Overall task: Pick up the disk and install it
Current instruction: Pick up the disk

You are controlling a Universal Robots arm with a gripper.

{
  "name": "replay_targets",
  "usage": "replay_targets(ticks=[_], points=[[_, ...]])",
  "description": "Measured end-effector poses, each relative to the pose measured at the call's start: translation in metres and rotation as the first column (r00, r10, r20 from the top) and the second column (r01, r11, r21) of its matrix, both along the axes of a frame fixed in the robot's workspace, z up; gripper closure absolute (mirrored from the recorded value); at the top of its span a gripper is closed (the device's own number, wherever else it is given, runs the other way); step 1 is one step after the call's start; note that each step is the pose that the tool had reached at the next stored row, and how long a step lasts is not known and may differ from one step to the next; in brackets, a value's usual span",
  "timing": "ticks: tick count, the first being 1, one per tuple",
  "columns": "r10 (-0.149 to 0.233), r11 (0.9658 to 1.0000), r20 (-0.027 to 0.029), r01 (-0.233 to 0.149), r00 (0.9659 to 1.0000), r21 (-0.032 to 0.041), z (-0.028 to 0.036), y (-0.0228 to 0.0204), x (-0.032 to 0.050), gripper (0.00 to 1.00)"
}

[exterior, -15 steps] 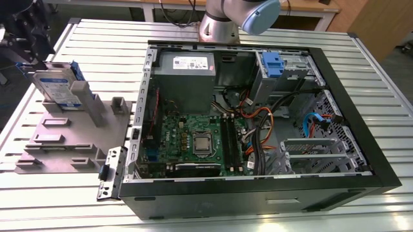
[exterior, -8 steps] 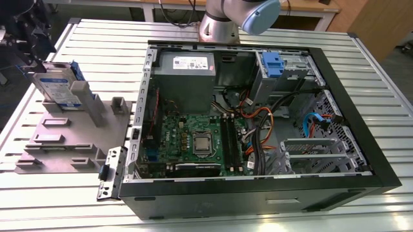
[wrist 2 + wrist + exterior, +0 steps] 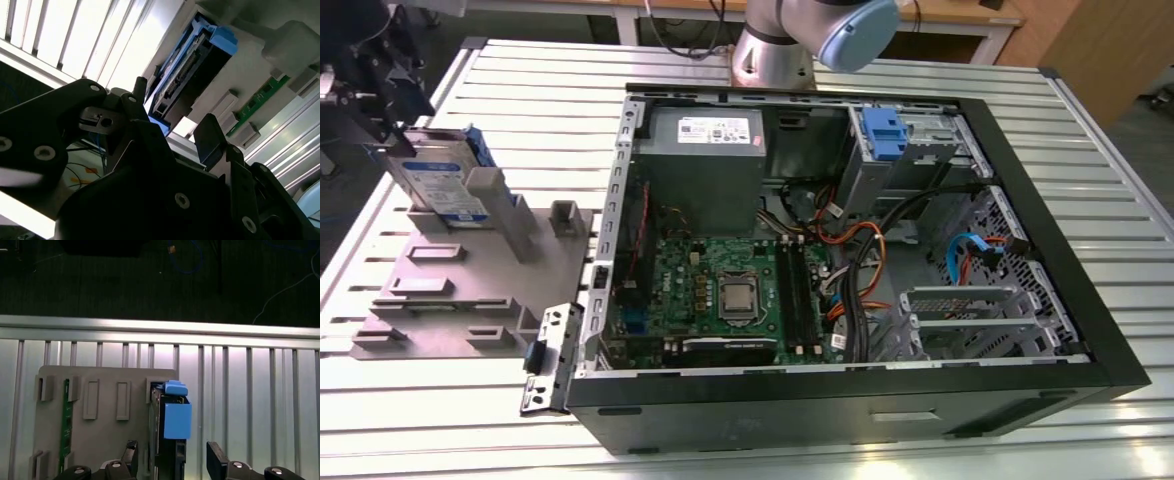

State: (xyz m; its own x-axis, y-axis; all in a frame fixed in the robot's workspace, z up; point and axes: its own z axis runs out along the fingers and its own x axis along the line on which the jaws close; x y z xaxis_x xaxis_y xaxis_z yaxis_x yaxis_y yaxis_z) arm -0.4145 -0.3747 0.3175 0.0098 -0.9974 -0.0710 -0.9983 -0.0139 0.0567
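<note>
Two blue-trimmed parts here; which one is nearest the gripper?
The disk standing on the grey fixture plate, not the blue latch inside the computer case; the gripper straddles it, fingers apart.

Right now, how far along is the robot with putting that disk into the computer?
Barely begun. Nothing looks done yet: the disk stands upright in the grey holder, outside the open case. In hand: the open gripper straddles the disk in both wrist views, one finger on each side, with a gap showing, so it is not clamped. Left: gripping, lifting and fitting it into the case.
</note>
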Motion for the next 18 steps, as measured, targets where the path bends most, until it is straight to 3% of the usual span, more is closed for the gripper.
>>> replay_targets(ticks=[10,18], points=[[0.005,1.0,0.0001,-0.005,1.0,-0.0003,-0.0178,0.0003,-0.0011,0.35],[0.006,1.0,0.0,-0.006,1.0,-0.0003,-0.0193,0.0003,0.0017,0.35]])
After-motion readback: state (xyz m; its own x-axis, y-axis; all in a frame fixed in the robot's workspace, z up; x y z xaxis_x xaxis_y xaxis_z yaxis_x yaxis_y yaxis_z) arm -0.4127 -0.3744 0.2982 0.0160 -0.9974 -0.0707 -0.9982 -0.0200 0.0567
